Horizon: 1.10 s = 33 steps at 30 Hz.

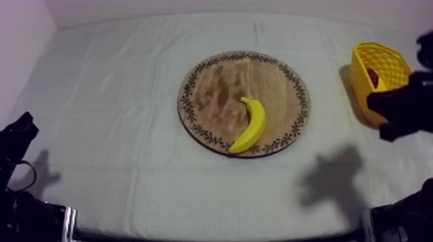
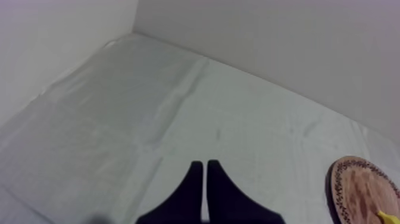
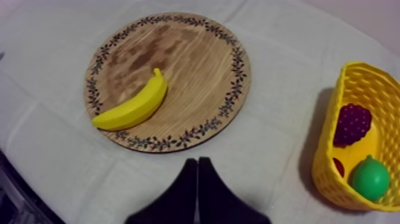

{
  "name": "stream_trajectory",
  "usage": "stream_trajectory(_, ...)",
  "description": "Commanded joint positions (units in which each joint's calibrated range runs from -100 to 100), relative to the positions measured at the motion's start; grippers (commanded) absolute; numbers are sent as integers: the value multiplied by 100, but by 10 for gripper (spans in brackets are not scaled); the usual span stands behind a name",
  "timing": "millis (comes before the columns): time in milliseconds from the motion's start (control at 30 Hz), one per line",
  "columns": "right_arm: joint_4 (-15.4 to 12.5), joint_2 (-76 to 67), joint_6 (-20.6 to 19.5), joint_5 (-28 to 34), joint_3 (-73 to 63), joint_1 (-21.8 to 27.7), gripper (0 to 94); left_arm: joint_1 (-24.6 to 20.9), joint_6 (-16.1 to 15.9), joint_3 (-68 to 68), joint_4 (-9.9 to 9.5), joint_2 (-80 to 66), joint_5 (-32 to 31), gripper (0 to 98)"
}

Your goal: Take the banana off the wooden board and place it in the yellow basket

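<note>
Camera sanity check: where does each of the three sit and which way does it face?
Top view: overhead, slanted down on the cloth, wooden board, banana and yellow basket; left arm and right arm at its side edges.
Left wrist view: on the left arm, facing across the cloth to the wall; left gripper shut in front.
Right wrist view: on the right arm, looking down at board, banana, basket; right gripper shut.
Shared: all three show board and banana.

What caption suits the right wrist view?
Shut black right claw faces yellow toy banana on round wooden board, yellow basket beside.
</note>
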Motion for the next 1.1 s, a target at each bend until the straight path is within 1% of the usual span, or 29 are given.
stream_trajectory(0, 17, 1044, -62, 735, -1328, -103, 4, -2, 0, 3, -1, 2, -1, 1)
stream_trajectory(167, -51, 2106, -220, 1606, -2492, -254, 4, -2, 0, 3, -1, 2, -1, 1)
stream_trajectory(333, -216, 3064, -320, 2363, -3334, -422, 4, -2, 0, 3, -1, 2, -1, 1)
stream_trajectory(433, -329, 3605, -432, 2713, -3770, -477, 4, -2, 0, 3, -1, 2, -1, 1)
stream_trajectory(567, -464, 4252, -552, 2951, -4247, -478, 4, -2, 4, 3, -1, 2, -1, 1)
stream_trajectory(800, -725, 5161, -643, 3360, -4895, -394, 4, -2, 5, 3, -1, 2, -1, 1)
stream_trajectory(1067, -1018, 5704, -810, 3791, -5693, -287, 6, -2, 1, 3, -1, 2, -1, 1)
